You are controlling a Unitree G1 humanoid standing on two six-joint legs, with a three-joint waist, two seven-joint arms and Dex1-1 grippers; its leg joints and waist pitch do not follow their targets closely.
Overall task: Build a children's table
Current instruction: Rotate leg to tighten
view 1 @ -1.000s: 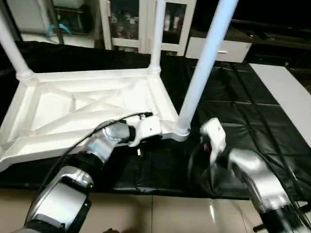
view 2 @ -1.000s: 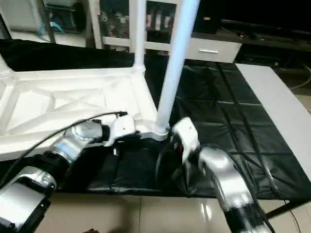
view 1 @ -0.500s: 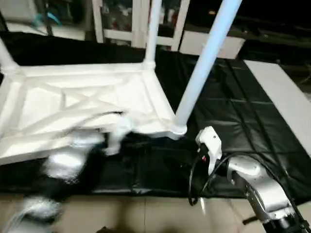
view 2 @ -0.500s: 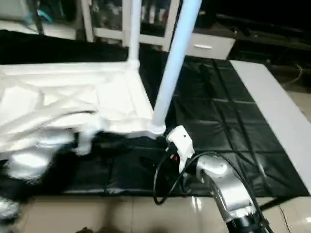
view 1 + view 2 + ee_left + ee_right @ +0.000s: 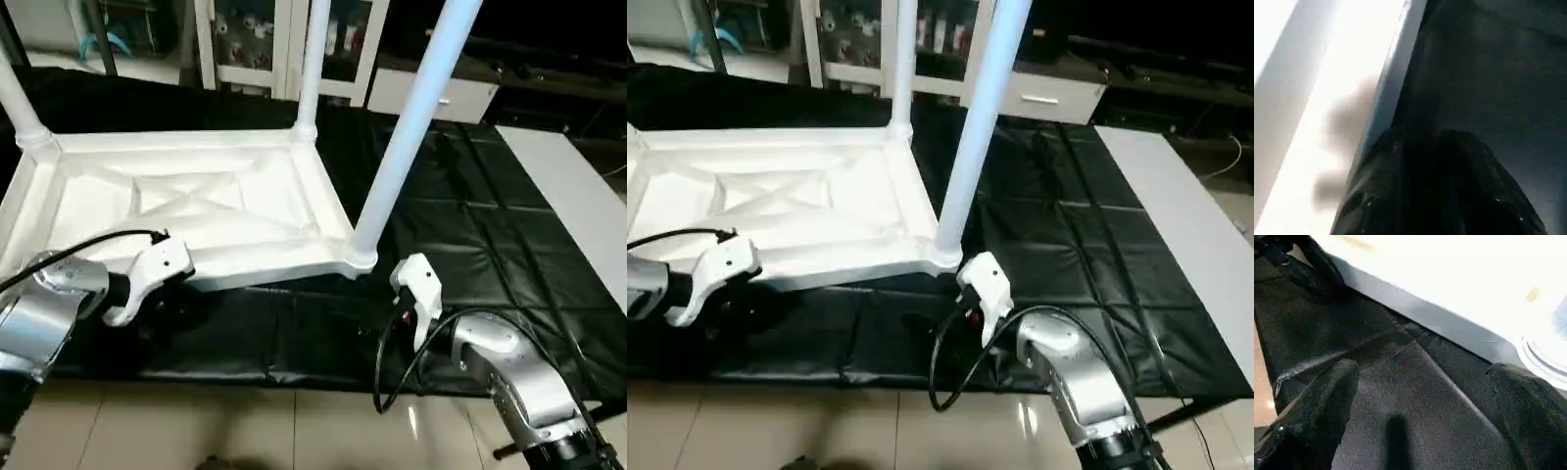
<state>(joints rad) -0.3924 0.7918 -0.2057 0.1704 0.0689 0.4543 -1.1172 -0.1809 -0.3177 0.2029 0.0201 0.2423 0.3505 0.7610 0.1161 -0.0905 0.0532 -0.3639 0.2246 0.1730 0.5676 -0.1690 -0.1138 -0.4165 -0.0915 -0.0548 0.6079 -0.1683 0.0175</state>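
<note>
The children's table lies upside down on the black cover. Its white tabletop (image 5: 211, 201) shows a ribbed X-braced underside. Three white legs stand in corner sockets: far left (image 5: 22, 103), far middle (image 5: 310, 69), near right (image 5: 404, 147). My left gripper (image 5: 174, 292) sits low at the tabletop's near edge, left of the middle; that white edge (image 5: 1347, 88) runs close by in the left wrist view. My right gripper (image 5: 1422, 369) is open and holds nothing. It points at the near edge beside the near-right socket (image 5: 1547, 357).
The black cover (image 5: 470, 225) spreads to the right of the tabletop, with a bare grey strip of worktable (image 5: 578, 196) beyond it. White cabinets (image 5: 255, 44) stand behind. Tiled floor (image 5: 294, 431) lies below the near edge. A black cable (image 5: 384, 377) loops from my right wrist.
My left arm has drawn back to the left along the tabletop's near edge, away from the near-right leg. The right arm has moved slightly. The view has shifted.
</note>
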